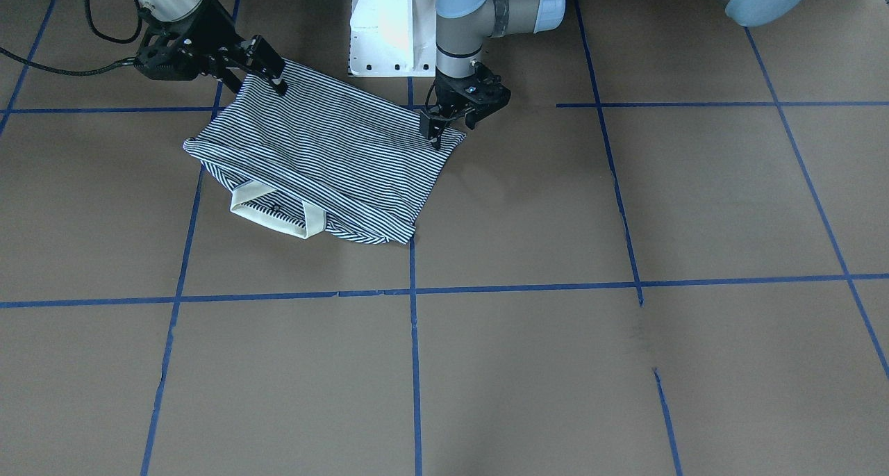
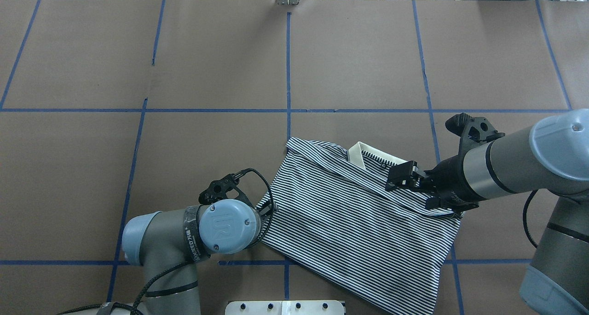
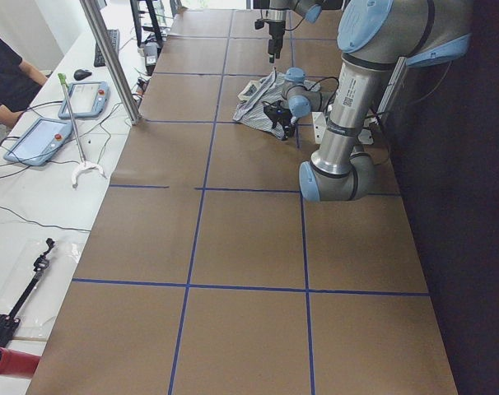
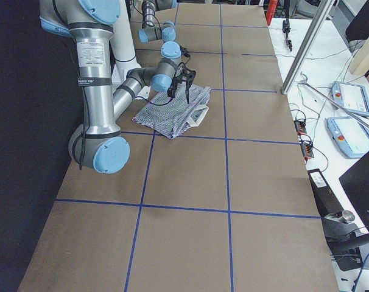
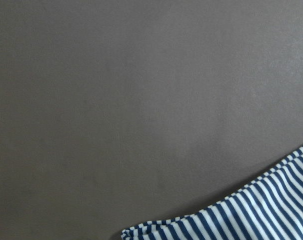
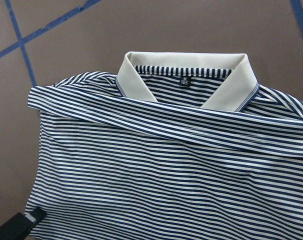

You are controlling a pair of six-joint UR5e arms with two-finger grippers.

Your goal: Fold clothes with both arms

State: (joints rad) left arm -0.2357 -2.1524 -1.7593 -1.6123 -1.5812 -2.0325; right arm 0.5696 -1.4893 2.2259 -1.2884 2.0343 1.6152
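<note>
Grey arms (image 1: 456,45) bear light-blue caps (image 1: 552,5), black tools (image 1: 455,125).

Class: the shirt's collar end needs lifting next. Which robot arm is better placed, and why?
Right, probably: the right gripper hovers above the shirt near its collar; the left gripper sits at a corner farther off.

We log a brown table (image 1: 555,365) gridded with blue tape lines (image 1: 415,365); a folded striped polo shirt (image 1: 326,156) lies flat on it.
</note>
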